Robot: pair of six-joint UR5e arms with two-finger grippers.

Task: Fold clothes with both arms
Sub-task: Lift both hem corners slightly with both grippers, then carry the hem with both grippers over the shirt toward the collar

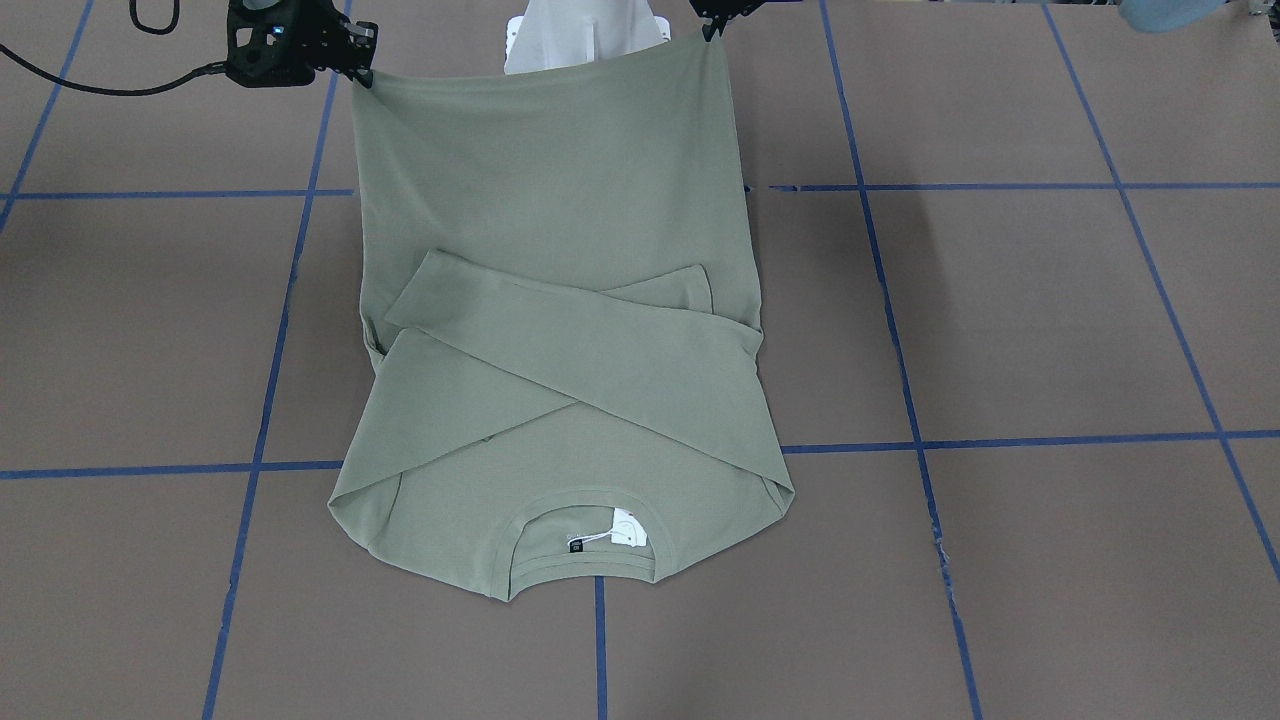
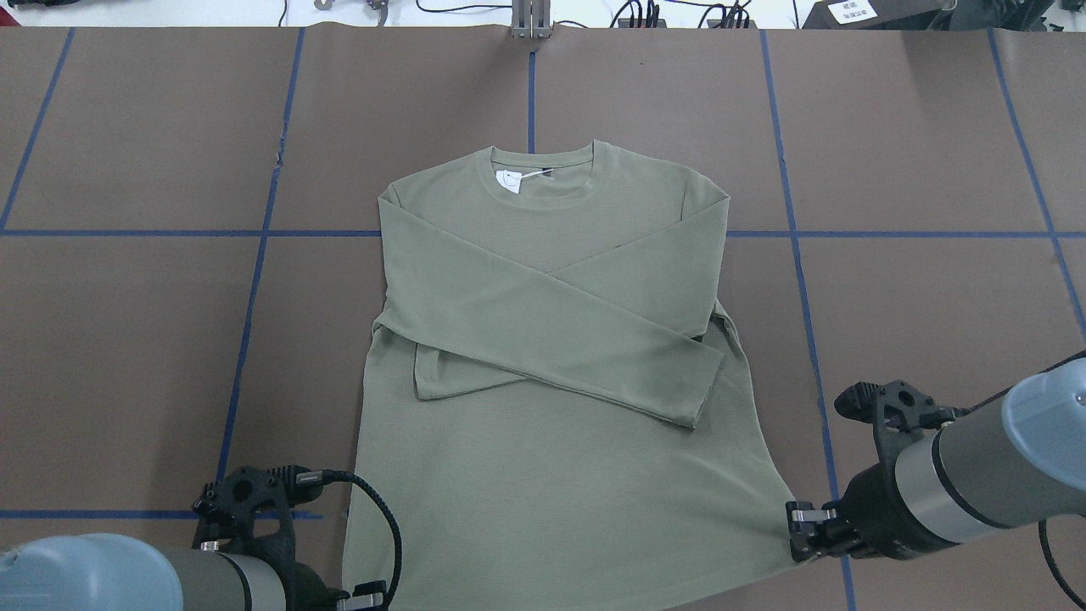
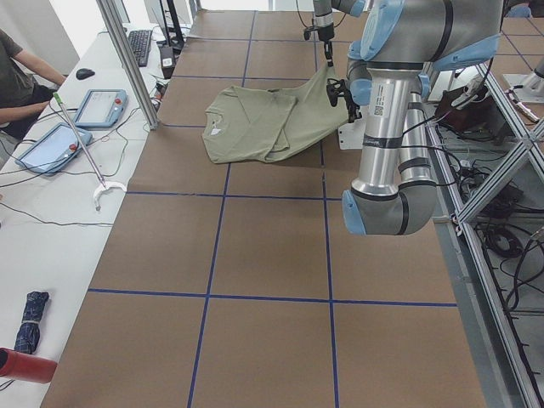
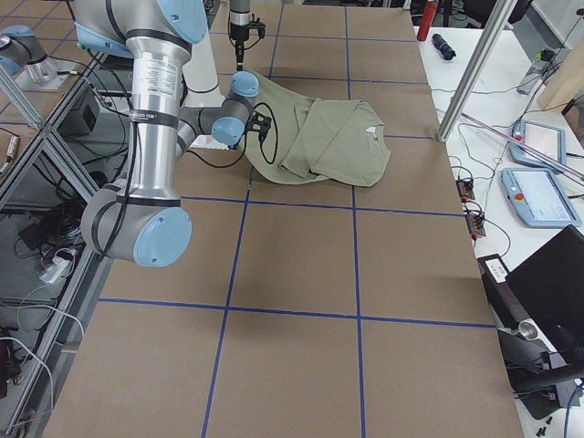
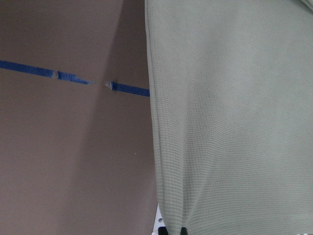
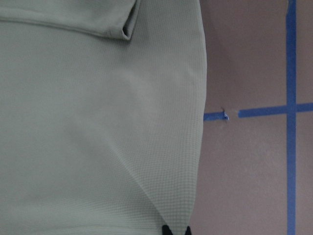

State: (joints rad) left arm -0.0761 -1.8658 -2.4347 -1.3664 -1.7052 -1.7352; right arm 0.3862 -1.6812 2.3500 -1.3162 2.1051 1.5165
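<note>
- The olive-green long-sleeved shirt (image 2: 551, 475) lies mid-table, front up. Its collar (image 2: 543, 161) points away from the robot, with a white tag (image 2: 507, 181) inside it.
- Both sleeves (image 2: 543, 339) are folded in and cross over the chest, their cuffs inside the body's outline.
- The left gripper (image 1: 713, 25) has its jaws pinched on the hem's left corner.
- The right gripper (image 1: 362, 75) has its jaws clamped on the hem's right corner.
- The hem (image 1: 540, 85) hangs raised off the table between them, sagging slightly in the middle. The side edges slope down to the flat upper half.
- The brown table (image 2: 933, 127), gridded with blue tape lines (image 2: 254, 280), stretches wide on both sides of the shirt. A narrower strip of it shows beyond the collar.
</note>
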